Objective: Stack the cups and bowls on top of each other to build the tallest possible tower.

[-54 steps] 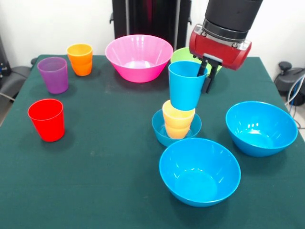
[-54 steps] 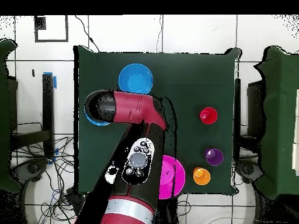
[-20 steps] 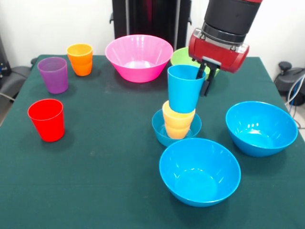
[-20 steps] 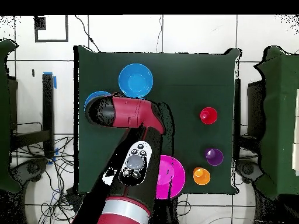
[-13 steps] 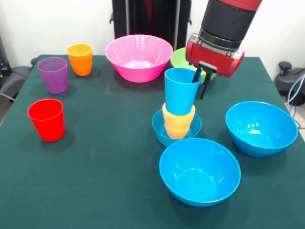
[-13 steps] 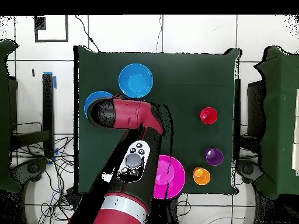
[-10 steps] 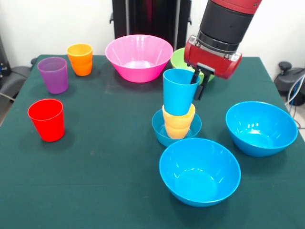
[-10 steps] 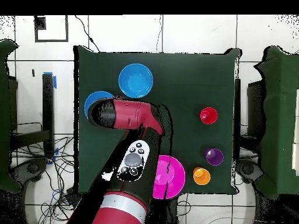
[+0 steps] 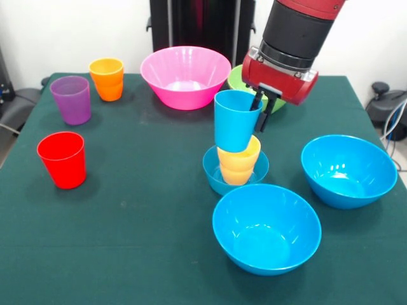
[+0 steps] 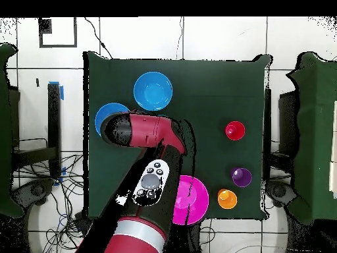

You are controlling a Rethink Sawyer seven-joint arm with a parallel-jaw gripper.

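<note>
Light blue cup (image 9: 235, 119) pinched at rim by gripper (image 9: 261, 109), above yellow-orange cup (image 9: 238, 160)

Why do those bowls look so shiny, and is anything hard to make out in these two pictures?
Front view: room light leaves white glints inside the right blue bowl and the pink bowl; shadows on the table are faint. Overhead view: the arm hides the light blue cup and most of the stack, so its grip shows only from the front.
</note>
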